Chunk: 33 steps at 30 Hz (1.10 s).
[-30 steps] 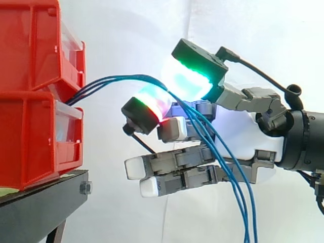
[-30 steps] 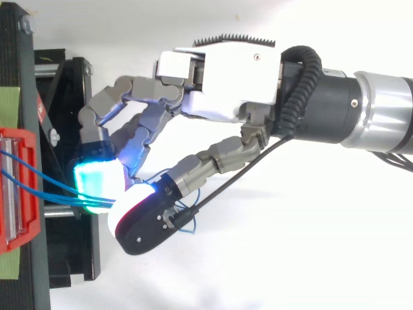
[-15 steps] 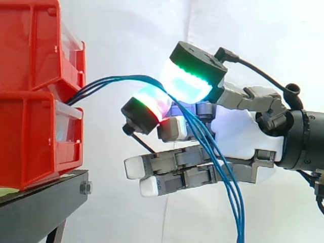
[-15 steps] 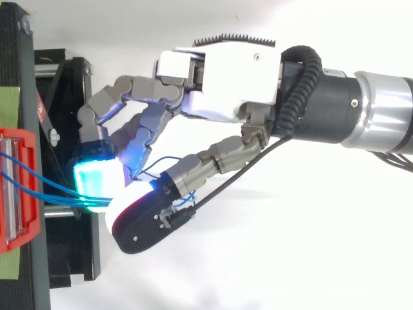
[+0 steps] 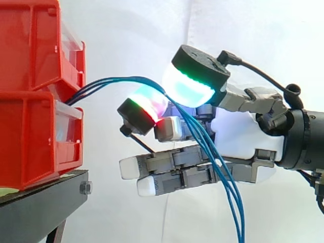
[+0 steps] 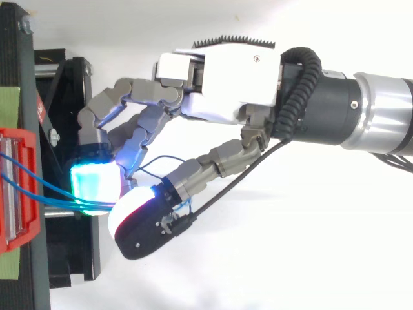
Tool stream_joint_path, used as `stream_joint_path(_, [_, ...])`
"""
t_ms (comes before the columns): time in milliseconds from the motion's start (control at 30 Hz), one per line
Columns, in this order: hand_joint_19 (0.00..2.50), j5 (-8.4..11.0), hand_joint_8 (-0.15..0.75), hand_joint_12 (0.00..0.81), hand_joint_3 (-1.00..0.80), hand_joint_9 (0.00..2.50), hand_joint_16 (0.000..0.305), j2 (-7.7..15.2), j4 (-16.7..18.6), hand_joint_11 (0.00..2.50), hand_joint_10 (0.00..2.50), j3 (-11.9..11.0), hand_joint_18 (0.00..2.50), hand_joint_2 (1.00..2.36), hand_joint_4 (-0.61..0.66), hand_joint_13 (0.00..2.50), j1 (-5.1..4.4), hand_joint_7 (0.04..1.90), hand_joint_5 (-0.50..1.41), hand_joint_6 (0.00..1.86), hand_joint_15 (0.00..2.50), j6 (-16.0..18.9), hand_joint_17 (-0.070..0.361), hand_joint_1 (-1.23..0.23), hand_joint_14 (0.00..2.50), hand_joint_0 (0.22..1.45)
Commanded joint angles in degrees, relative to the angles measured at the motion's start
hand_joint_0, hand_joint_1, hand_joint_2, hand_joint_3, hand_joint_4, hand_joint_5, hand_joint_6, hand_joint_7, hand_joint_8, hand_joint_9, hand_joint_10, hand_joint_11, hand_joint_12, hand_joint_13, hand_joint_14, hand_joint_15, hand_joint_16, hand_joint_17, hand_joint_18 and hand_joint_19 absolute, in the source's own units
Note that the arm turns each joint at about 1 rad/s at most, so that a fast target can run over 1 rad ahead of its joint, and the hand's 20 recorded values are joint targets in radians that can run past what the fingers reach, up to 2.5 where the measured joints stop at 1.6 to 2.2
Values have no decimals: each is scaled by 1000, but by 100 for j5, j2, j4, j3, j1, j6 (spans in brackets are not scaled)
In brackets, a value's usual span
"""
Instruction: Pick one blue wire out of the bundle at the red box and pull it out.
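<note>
My hand (image 5: 243,132) pinches the blue wires (image 5: 114,81) between two glowing pads, a little way out from the red box (image 5: 35,136). The wires arch out of the box's front and drop past my palm. I cannot tell whether only one sits in the pinch. To do this well, I should isolate a single wire, grip it firmly, and draw straight away from the box.

Glossy plastic red bins (image 5: 35,136), a matt black metal stand (image 5: 35,212), smooth-sheathed blue wires (image 5: 126,78), the hand (image 6: 219,77) in shiny white plastic and dull grey metal, a white cloth curtain (image 5: 126,40).
</note>
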<state>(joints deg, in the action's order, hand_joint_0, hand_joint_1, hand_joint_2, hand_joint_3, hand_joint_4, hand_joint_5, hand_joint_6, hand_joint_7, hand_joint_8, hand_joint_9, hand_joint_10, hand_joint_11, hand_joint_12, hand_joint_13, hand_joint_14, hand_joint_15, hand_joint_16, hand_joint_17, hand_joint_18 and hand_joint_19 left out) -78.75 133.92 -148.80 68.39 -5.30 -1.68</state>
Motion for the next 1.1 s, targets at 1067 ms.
stream_joint_path(1067, [448,18,268,408,-500,1066,59,2,-17,824,23,-1,443,1000,145,609,-24,1036,-164,882,447,1,134,-676,17,491])
